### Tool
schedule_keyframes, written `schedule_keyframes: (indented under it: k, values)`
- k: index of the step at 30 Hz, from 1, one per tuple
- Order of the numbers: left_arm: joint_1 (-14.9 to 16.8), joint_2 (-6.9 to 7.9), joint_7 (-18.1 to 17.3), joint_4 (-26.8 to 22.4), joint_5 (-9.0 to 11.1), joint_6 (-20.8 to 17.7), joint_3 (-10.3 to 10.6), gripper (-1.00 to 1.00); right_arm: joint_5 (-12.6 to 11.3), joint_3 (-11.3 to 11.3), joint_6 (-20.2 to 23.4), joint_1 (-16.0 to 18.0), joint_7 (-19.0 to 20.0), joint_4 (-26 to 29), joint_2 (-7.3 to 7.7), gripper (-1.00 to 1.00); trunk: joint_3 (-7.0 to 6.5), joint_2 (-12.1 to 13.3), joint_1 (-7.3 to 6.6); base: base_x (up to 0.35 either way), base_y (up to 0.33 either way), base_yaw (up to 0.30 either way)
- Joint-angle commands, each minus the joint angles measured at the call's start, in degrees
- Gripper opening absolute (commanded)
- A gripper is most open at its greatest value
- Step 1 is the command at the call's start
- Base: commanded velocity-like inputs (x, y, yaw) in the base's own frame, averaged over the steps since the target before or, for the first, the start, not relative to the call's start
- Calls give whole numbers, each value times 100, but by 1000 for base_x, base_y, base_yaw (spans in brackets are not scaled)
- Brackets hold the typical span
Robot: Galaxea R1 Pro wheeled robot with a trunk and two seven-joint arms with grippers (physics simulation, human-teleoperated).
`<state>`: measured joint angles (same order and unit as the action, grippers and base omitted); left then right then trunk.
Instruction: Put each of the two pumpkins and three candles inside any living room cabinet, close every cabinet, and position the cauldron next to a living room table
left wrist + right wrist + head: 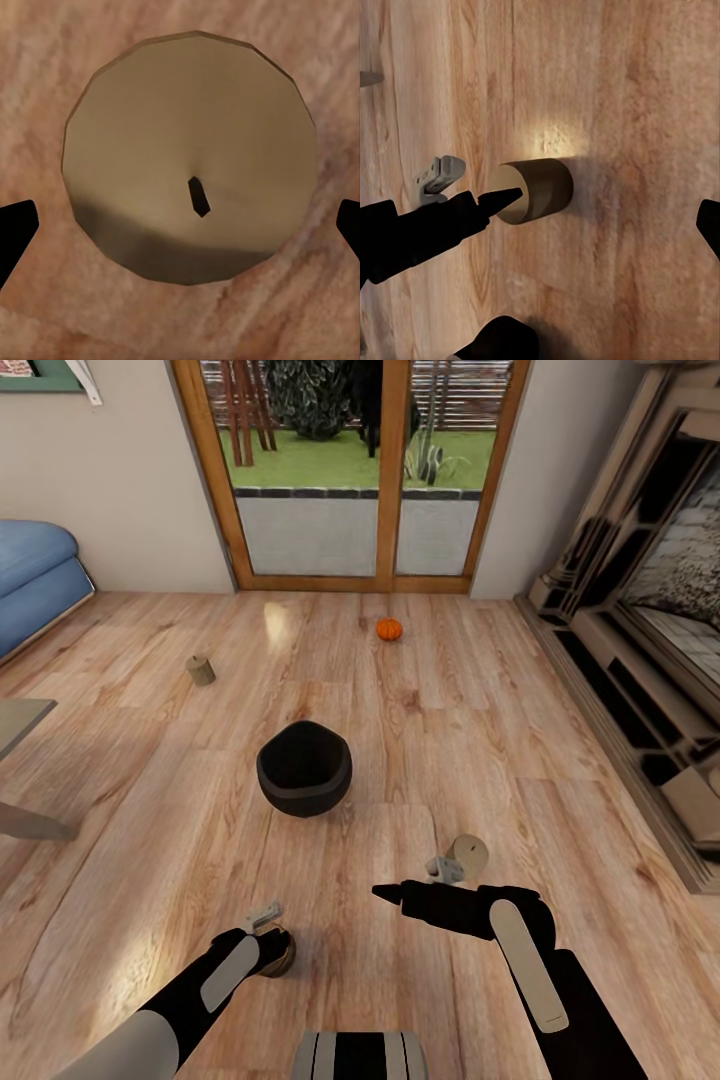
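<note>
Your left gripper (268, 932) hangs straight over a candle (191, 154), jaws wide either side, set to close. Cauldron (304, 768) and pumpkin (389, 629) wait mid-floor. Your right gripper (420, 895) is spread beside another candle (536, 190); fireplace (640, 700) far right.

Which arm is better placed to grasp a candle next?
Left. Its claw hangs open directly above an upright candle. The right claw sits beside another upright candle, not around it.
</note>
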<state>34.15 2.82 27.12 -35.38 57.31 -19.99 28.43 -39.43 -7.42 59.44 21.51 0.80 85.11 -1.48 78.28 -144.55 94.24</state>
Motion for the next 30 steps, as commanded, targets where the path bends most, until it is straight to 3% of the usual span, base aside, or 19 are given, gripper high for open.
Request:
schedule_keyframes:
  k: [1, 30]
  values:
    - [4, 8, 47, -11, 43, -5, 40, 100, 12, 3, 23, 3, 8, 6, -5, 100, 4, -2, -1, 0, 0, 0]
    - [4, 8, 47, 5, 43, -5, 40, 100, 6, 3, 23, 3, 15, 22, -7, 100, 4, -2, -1, 44, 21, 0]
